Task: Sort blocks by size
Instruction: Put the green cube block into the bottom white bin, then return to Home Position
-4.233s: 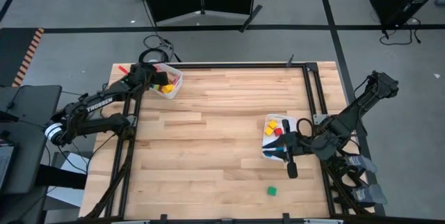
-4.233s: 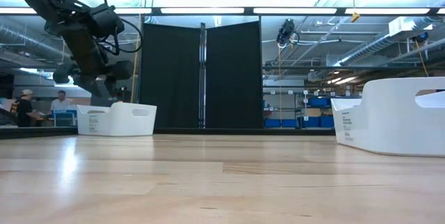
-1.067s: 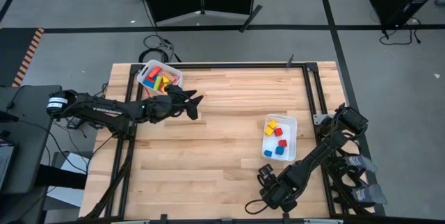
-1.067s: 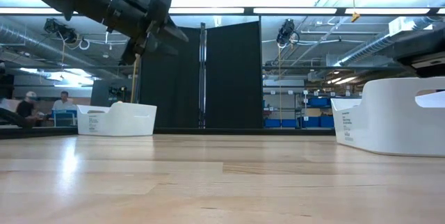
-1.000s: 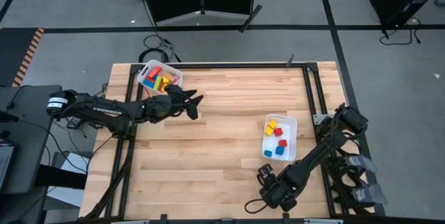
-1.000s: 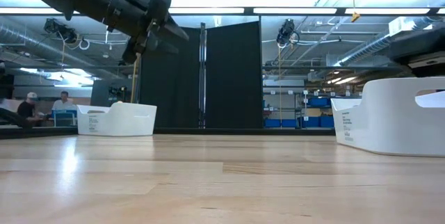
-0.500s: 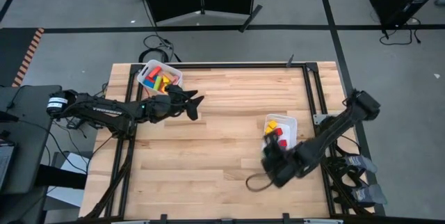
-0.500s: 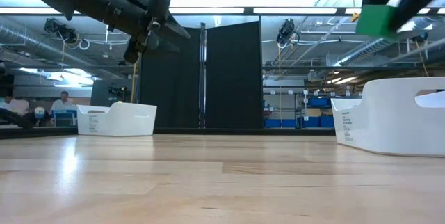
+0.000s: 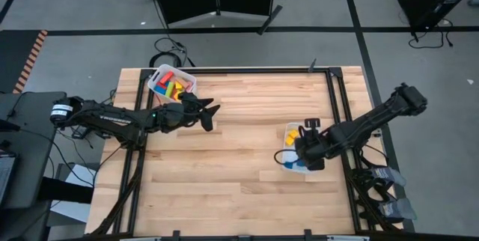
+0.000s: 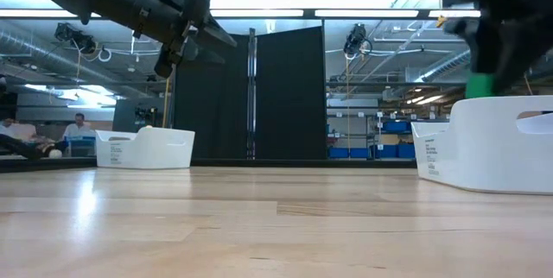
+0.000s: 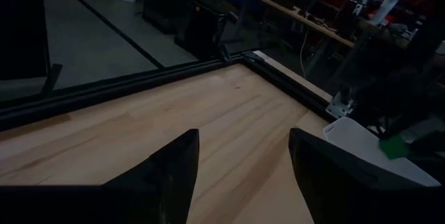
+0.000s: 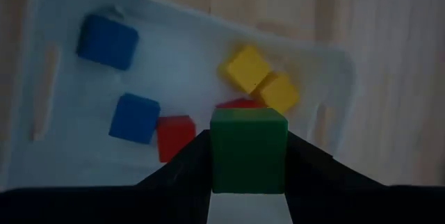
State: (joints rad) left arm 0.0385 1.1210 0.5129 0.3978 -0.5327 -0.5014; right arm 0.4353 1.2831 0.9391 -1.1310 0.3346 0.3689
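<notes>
Over the right-hand bin (image 9: 287,132), we are carrying the green cube (image 12: 248,149) — the right gripper (image 12: 248,182) clamping it.
We are judging release next; the left gripper (image 11: 243,165) is hovering mid-table, parted, empty.

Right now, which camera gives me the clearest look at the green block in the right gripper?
The right wrist view: the green block sits between the right gripper fingers, above the bin of small cubes. The low view shows only a green sliver; the left wrist view a distant speck; the high view hides it under the arm.
</notes>
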